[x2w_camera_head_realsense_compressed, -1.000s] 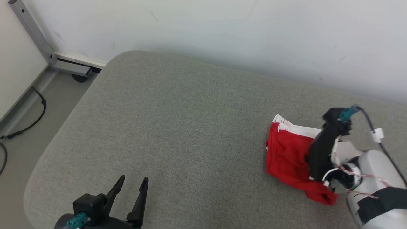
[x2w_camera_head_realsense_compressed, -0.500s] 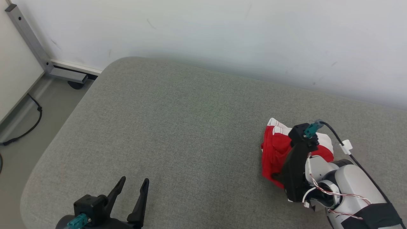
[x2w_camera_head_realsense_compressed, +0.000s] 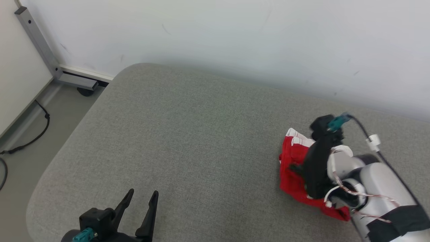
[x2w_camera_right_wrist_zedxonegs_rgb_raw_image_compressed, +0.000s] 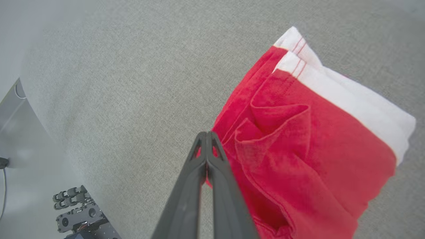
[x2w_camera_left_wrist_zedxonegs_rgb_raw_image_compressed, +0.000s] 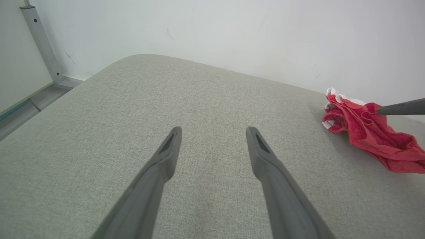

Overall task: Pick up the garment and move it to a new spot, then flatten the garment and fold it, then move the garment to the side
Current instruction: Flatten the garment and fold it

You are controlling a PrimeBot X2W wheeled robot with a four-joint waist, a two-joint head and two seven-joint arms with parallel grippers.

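Observation:
The garment (x2w_camera_head_realsense_compressed: 291, 174) is red cloth with a white striped band, bunched at the right of the grey cushion (x2w_camera_head_realsense_compressed: 201, 134). My right gripper (x2w_camera_head_realsense_compressed: 293, 167) reaches down onto its left part, jaws shut on nothing. In the left wrist view the garment (x2w_camera_left_wrist_zedxonegs_rgb_raw_image_compressed: 365, 132) lies crumpled under that dark finger (x2w_camera_left_wrist_zedxonegs_rgb_raw_image_compressed: 398, 108). The white band (x2w_camera_right_wrist_zedxonegs_rgb_raw_image_compressed: 348, 99) lies on the side away from the fingers. My left gripper (x2w_camera_head_realsense_compressed: 142, 194) rests open near the front left edge of the cushion, nothing between its fingers (x2w_camera_left_wrist_zedxonegs_rgb_raw_image_compressed: 166, 156).
A pale wall runs behind the cushion. Left of the cushion, a grey metal frame leg (x2w_camera_head_realsense_compressed: 37, 40) stands by the wall and a black cable (x2w_camera_head_realsense_compressed: 42, 124) lies on the floor. The cushion edge rounds off at the front left.
The right gripper has moved left over the garment while shut, and the red cloth lies about as it did before. The head camera shifted a little. The left gripper has stayed open and still.

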